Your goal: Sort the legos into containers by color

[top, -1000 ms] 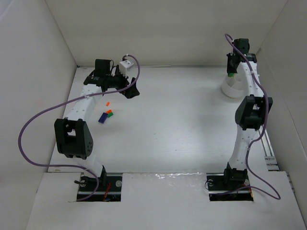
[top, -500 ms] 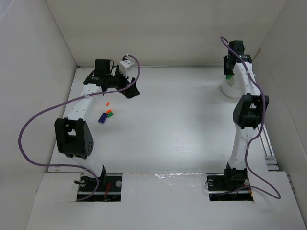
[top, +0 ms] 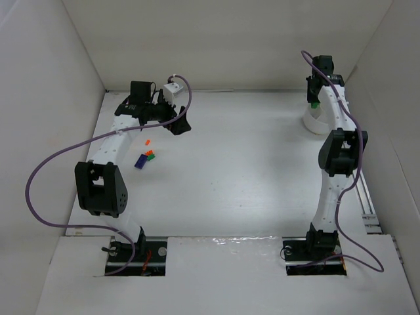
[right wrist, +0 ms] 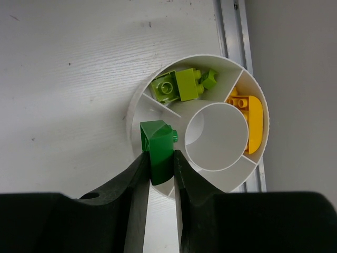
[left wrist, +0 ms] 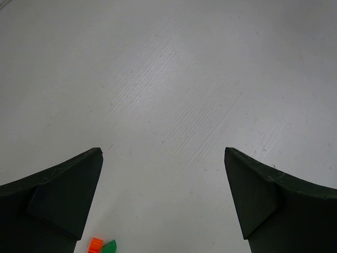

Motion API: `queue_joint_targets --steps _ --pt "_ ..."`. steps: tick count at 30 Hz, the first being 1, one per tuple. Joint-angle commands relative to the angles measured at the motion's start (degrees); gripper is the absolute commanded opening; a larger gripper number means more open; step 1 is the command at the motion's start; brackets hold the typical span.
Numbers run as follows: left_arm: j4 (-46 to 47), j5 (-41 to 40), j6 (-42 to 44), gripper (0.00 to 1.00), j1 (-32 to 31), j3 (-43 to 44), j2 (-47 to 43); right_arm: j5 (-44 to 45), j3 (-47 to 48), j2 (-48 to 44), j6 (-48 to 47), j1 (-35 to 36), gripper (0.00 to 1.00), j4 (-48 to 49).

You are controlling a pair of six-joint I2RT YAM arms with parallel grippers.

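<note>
**Left side.** In the top view we find the left gripper [top: 178, 125] toward 10 o'clock of the table [top: 236, 170], over bare surface. Its jaws stand fully apart and carry nothing. The left wrist view agrees: the two fingers [left wrist: 58, 200] sit at the frame's lower corners with mostly white surface between them.

**Loose legos.** These lie near the left gripper, at its 7 o'clock. We see a single orange brick [top: 148, 142], then a green-and-orange pair [top: 151, 155] whose pieces touch. A dark blue brick [top: 141, 161] lies just beside that pair at its 8 o'clock. In the left wrist view an orange piece touching a green one shows at 7 o'clock of the frame, cut by the bottom edge.

**Right side.** The cup [top: 316, 122] stands at 2 o'clock of the table, near the right wall. The right gripper [top: 315, 98] hangs directly over it. Its jaws are clamped on a dark green brick [right wrist: 158, 145], pressing its two side faces, with one stud pointing to 3 o'clock.

**Cup contents.**
- The held brick sits over the wedge at 8 o'clock of the cup; we cannot tell whether it touches the floor.
- The wedge at 12 o'clock holds several light green bricks [right wrist: 181, 84], packed together.
- The wedge at 3 o'clock holds a yellow brick [right wrist: 250, 118].
- The central well [right wrist: 216, 137] is round and white.

A metal rail [right wrist: 231, 26] runs past the cup at 1 o'clock.
</note>
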Motion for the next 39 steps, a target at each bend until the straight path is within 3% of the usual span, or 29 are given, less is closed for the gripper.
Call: queue_joint_targets --steps 1,10,16,21,26,28,31,34,39 --pt "0.0 1.3 -0.1 1.0 0.0 2.5 -0.4 2.0 2.0 0.1 -0.4 0.4 0.28 0.6" --pt "0.0 1.3 -0.1 1.0 0.0 2.5 -0.4 2.5 2.0 0.6 -0.4 0.4 0.41 0.1" --pt "0.7 0.8 -0.7 1.0 0.0 1.1 -1.0 -3.1 4.0 -2.2 0.2 0.4 0.4 -0.7" --pt "0.3 -1.1 -2.4 1.0 4.6 -1.1 -3.2 -7.5 5.3 -7.7 2.3 3.3 0.37 -1.5" --pt "-8.8 0.6 6.8 1.0 11.8 -2.2 -2.6 -19.0 2.6 -12.2 6.3 7.1 0.37 -4.3" --pt "-13.6 3.0 15.6 1.0 16.0 -4.0 -3.8 -23.9 0.8 -13.9 10.0 7.8 0.37 -4.3" --pt "-13.7 1.9 19.8 1.0 19.2 -10.3 -6.3 -32.7 -2.2 -14.4 13.0 7.8 0.37 -4.3" --pt "-11.7 -3.7 21.8 0.94 19.8 -16.1 -7.9 -36.5 -3.4 -13.7 13.7 9.1 0.37 -4.8" --pt "-7.0 -8.3 19.9 0.62 19.8 -20.0 -6.0 -37.1 -4.8 -13.7 14.2 10.6 0.36 -4.8"
